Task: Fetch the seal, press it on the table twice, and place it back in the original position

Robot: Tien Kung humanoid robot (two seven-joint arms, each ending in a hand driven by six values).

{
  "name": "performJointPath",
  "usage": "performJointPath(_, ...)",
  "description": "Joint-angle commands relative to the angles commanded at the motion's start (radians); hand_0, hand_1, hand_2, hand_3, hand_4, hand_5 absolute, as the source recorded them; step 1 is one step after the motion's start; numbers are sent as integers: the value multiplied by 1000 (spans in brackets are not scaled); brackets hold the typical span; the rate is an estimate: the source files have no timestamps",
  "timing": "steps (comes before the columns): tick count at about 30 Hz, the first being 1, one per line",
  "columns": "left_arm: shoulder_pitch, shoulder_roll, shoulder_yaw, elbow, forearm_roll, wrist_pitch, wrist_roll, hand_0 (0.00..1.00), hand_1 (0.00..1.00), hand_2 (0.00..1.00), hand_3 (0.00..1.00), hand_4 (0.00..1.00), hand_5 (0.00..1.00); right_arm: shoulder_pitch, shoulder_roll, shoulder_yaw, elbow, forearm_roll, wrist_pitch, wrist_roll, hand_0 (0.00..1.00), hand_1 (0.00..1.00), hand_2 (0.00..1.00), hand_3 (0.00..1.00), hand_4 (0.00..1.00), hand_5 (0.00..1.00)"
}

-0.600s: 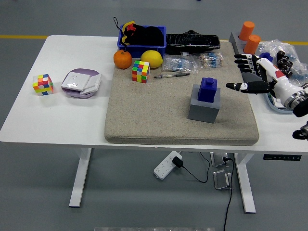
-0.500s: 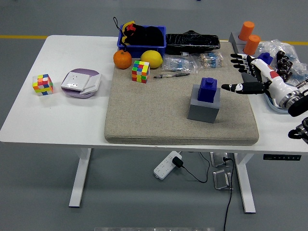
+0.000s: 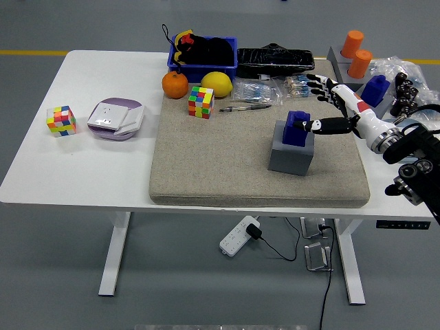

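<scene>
The blue seal (image 3: 295, 128) stands upright on top of a grey block (image 3: 291, 152) on the beige mat (image 3: 220, 172), right of its middle. My right hand (image 3: 322, 104) reaches in from the right with its fingers spread. Its thumb tip touches or nearly touches the seal's right side, and the other fingers (image 3: 317, 86) are held above and behind the seal. It holds nothing. My left hand is out of view.
A Rubik's cube (image 3: 201, 102), an orange (image 3: 174, 84), a lemon (image 3: 216, 84), a pen (image 3: 245, 107) and a blue bin (image 3: 203, 57) lie at the mat's back. Orange cups (image 3: 355, 53) and a blue block (image 3: 375, 90) stand at the right. A second cube (image 3: 60, 120) and a white box (image 3: 115, 118) are at the left.
My right hand has moved left toward the seal, from the mat's right edge until its thumb reaches the seal's side. The seal has not moved.
</scene>
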Motion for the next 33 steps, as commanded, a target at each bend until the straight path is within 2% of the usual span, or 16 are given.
performJointPath(7, -2, -2, 4, -1, 0, -1, 0, 718, 693, 683, 719, 628, 236, 9, 19, -48, -38, 21, -10, 31, 919, 909, 909, 919, 998, 104)
performJointPath(14, -2, -3, 15, 0, -4, -5, 0, 718, 692, 684, 719, 628, 234, 12, 32, -72, -82, 71, -50, 85, 898, 881, 884, 897, 998, 88)
performJointPath(15, -3, -3, 15, 0, -4, -5, 0, 718, 693, 684, 720, 630, 236, 12, 33, -74, -86, 76, -53, 89, 857, 848, 860, 880, 998, 30)
performJointPath(20, -5, -3, 17, -2, -3, -6, 0, 718, 693, 684, 720, 630, 236, 11, 44, -88, -115, 111, -77, 119, 857, 848, 860, 880, 998, 30)
performJointPath(21, -5, -3, 18, -2, -3, -6, 0, 718, 693, 683, 720, 630, 235, 10, 45, -90, -118, 114, -79, 122, 789, 793, 814, 850, 988, 2)
performJointPath(32, -1, -6, 24, -2, -4, -8, 0, 719, 693, 684, 720, 631, 233, -1, 57, -122, -140, 148, -92, 143, 772, 783, 804, 842, 970, 2)
performJointPath(33, -1, -6, 23, -2, -3, -8, 0, 718, 693, 684, 720, 631, 236, -1, 58, -124, -142, 151, -94, 145, 763, 778, 802, 837, 945, 2)
